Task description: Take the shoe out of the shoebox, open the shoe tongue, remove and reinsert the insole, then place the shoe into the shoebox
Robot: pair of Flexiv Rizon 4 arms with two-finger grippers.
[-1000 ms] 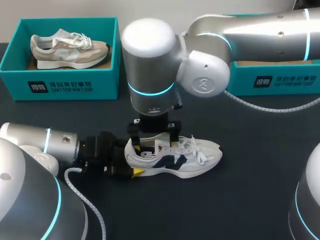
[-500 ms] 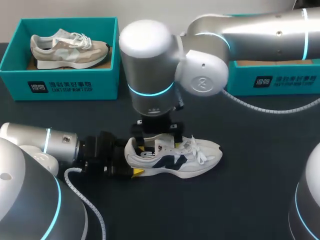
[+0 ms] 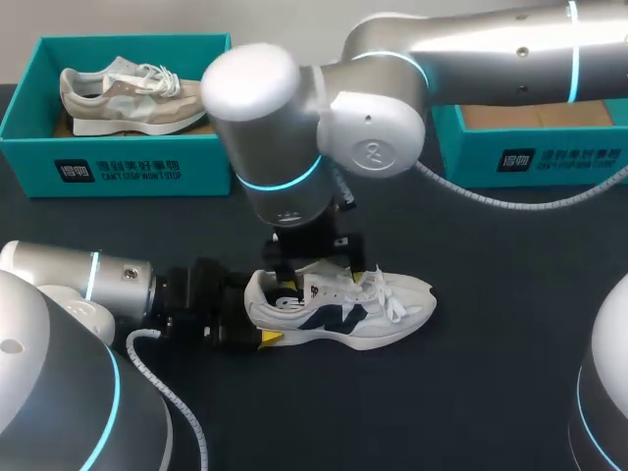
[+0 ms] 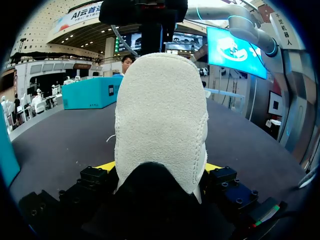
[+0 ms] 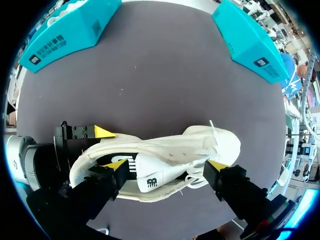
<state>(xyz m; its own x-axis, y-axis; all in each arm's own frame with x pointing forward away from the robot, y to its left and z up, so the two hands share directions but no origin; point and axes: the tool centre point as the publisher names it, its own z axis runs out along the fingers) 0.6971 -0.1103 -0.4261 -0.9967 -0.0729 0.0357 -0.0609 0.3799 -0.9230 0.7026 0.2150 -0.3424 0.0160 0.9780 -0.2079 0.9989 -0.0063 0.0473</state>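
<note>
Teal shoebox (image 3: 206, 157) with beige sneaker (image 3: 137, 98) inside; white shoe (image 3: 383, 314) on table (image 3: 491, 363).

Dark table (image 3: 491, 378) bears a white shoe (image 3: 378, 312), left shoebox (image 3: 118, 169) and right shoebox (image 3: 549, 157)

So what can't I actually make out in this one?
Insole: head view, right hand covers the white shoe's opening; partly hidden by a finger in right wrist view.
Right shoebox contents: head view, right arm covers part of it.
Shoe's toe: left wrist view, the heel in the left hand hides it.
</note>
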